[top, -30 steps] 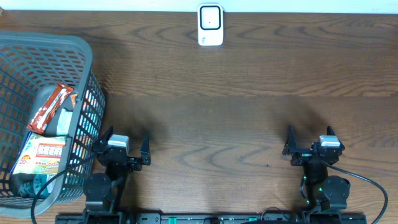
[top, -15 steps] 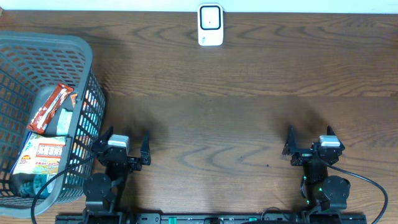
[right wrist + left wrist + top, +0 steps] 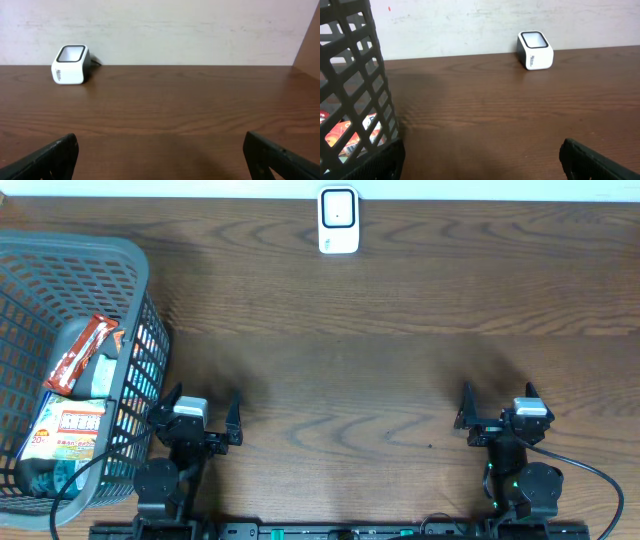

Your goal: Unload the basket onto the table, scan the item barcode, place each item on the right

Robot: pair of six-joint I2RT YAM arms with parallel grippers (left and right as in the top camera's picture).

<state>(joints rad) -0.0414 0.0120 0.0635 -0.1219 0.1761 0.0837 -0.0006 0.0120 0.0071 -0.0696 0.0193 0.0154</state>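
**Dark wood surface, goods in the basket, both sets of jaws wide and empty**

A dark brown wood-grain surface (image 3: 400,360) fills the overhead view, with a pale wall along its far edge. At the far left stands a grey plastic mesh basket (image 3: 22,252). Inside it a snack bar (image 3: 82,355) in a red-brown wrapper lies slanted on top of the other goods. Below it is a flat packet (image 3: 68,425) with a white and orange label, and a teal package (image 3: 100,385) rests against the basket's right wall.

Just beside the basket's near right corner sits the left arm (image 3: 172,455). The left jaws are spread wide and hold nothing. In the left wrist view, only the two dark fingertips (image 3: 382,160) show at the bottom corners, with bare wood between them and the basket wall close on the left.

At the middle of the far edge, against the wall, stands a small white scanner (image 3: 339,220). It is well apart from the basket and from both arms.

At the near right sits the right arm (image 3: 515,445). The right jaws are likewise fully spread and empty.
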